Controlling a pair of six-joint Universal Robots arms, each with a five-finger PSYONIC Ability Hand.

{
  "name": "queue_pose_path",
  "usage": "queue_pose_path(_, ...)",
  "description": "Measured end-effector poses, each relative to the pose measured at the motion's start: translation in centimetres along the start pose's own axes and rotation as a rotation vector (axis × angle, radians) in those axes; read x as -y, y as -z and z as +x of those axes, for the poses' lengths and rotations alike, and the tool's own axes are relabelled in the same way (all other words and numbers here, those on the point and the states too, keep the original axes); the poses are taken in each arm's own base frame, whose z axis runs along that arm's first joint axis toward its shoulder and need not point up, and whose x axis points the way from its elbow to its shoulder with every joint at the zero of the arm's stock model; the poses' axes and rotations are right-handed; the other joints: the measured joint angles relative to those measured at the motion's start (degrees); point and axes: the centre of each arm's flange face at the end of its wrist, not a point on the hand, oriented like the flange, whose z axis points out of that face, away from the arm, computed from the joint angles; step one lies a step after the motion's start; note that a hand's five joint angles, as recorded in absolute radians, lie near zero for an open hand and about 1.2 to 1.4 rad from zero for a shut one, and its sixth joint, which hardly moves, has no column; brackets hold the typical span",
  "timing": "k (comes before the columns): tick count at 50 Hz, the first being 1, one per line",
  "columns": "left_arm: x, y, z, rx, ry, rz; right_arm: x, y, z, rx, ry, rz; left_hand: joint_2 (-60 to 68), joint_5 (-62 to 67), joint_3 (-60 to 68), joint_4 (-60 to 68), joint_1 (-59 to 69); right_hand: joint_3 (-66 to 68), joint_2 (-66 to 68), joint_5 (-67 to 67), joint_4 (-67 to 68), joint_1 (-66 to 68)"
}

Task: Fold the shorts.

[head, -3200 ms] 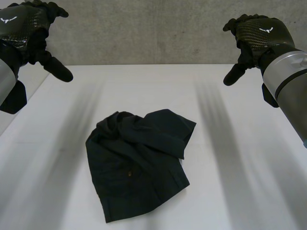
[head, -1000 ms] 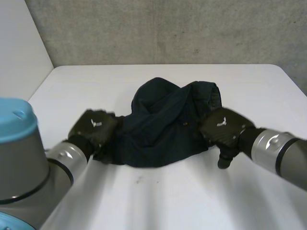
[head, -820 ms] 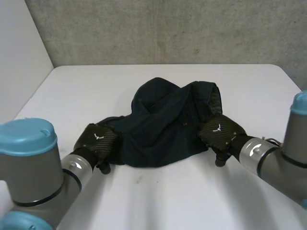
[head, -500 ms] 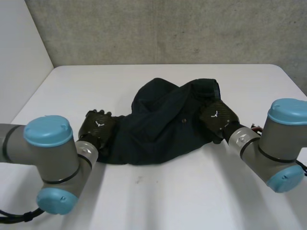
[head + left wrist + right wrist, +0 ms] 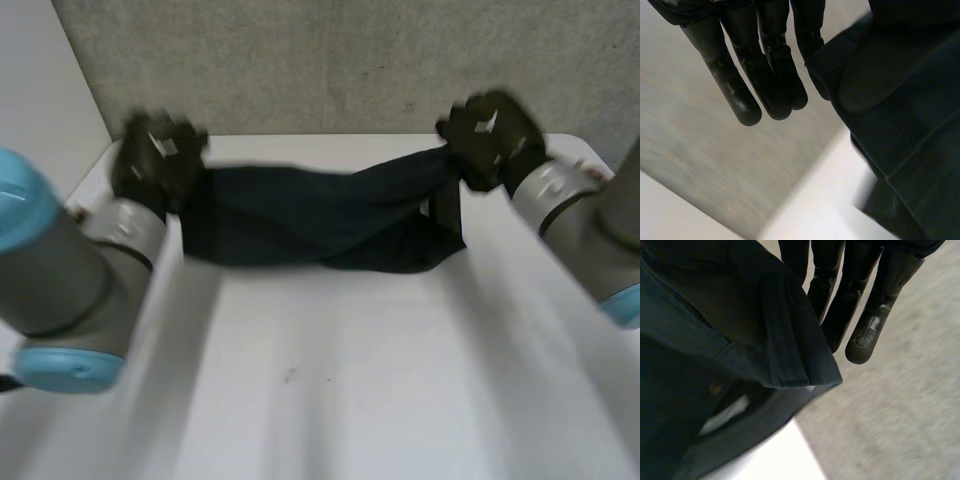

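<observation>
Shorts [image 5: 320, 215] pinched taut by left hand [image 5: 155, 160] and right hand [image 5: 490, 135], fingers [image 5: 770, 75] straight, thumbs against cloth; white tabletop [image 5: 330, 380] below fingers, grey wall [image 5: 330, 60] beyond.

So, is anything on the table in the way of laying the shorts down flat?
Nothing visible. The shorts hang stretched between the left hand and right hand, and the table below them shows only bare white surface.

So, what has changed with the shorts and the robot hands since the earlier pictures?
The left robot hand and the right robot hand came down, took hold of the shorts at opposite ends, then rose and drew apart. The shorts, which lay crumpled before, now hang stretched between them above the table. The table itself stayed as it was.
</observation>
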Motion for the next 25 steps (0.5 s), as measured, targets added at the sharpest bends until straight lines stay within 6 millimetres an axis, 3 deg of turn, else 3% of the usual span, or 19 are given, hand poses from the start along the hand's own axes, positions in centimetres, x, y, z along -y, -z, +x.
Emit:
queue_pose_path(1,1.9,0.4,-1.3,0.033,0.035,0.05,1.6,0.6,0.9,-0.012,-0.016,0.018,0.05,0.01,0.05,0.11,0.0,0.0,0.0,0.14,0.0,0.0)
queue_pose_path(2,2.4,0.6,-1.7,0.042,0.045,0.064,1.9,0.7,1.1,-0.015,-0.019,0.022,0.05,0.01,0.05,0.11,0.0,0.0,0.0,0.14,0.0,0.0)
queue_pose_path(3,5.9,1.7,-4.1,0.095,0.102,0.156,4.9,1.9,2.8,-0.034,-0.035,0.052,0.08,0.0,0.09,0.24,0.0,0.0,0.0,0.37,0.0,0.09)
queue_pose_path(4,5.9,1.7,-4.1,0.095,0.102,0.156,4.9,1.9,2.8,-0.034,-0.035,0.052,0.08,0.0,0.09,0.24,0.0,0.0,0.0,0.37,0.0,0.09)
queue_pose_path(5,7.7,2.6,-5.4,0.12,0.127,0.203,5.5,2.2,3.1,-0.038,-0.037,0.057,0.09,0.01,0.09,0.24,0.0,0.0,0.0,0.38,0.0,0.11)
queue_pose_path(6,9.4,3.5,-6.6,0.143,0.148,0.246,8.2,3.6,4.5,-0.053,-0.039,0.08,0.1,0.01,0.09,0.24,0.0,0.0,0.0,0.48,0.0,0.11)
queue_pose_path(7,9.4,3.5,-6.6,0.143,0.148,0.246,8.2,3.6,4.5,-0.053,-0.039,0.08,0.1,0.01,0.09,0.24,0.0,0.0,0.0,0.48,0.0,0.11)
queue_pose_path(8,12.1,5.2,-8.5,0.176,0.174,0.314,10.9,5.1,5.9,-0.073,-0.035,0.104,0.1,0.01,0.11,0.25,0.0,0.0,0.0,0.48,0.0,0.11)
queue_pose_path(10,13.8,6.6,-9.8,0.195,0.186,0.355,12.8,6.3,6.8,-0.092,-0.028,0.122,0.11,0.0,0.11,0.25,0.0,0.0,0.0,0.62,0.0,0.11)
queue_pose_path(19,18.4,10.3,-12.9,0.238,0.201,0.454,18.7,10.8,10.1,-0.203,-0.013,0.2,0.14,0.01,0.11,0.26,0.0,0.0,0.0,0.63,0.01,0.11)
queue_pose_path(22,18.9,10.4,-13.3,0.248,0.2,0.465,19.1,11.2,10.4,-0.212,-0.018,0.2,0.14,0.0,0.11,0.27,0.0,0.0,0.0,0.62,0.01,0.11)
queue_pose_path(25,18.8,9.3,-13.3,0.248,0.196,0.455,17.9,10.0,10.1,-0.189,-0.036,0.154,0.14,0.0,0.11,0.27,0.0,0.0,0.0,0.63,0.0,0.11)
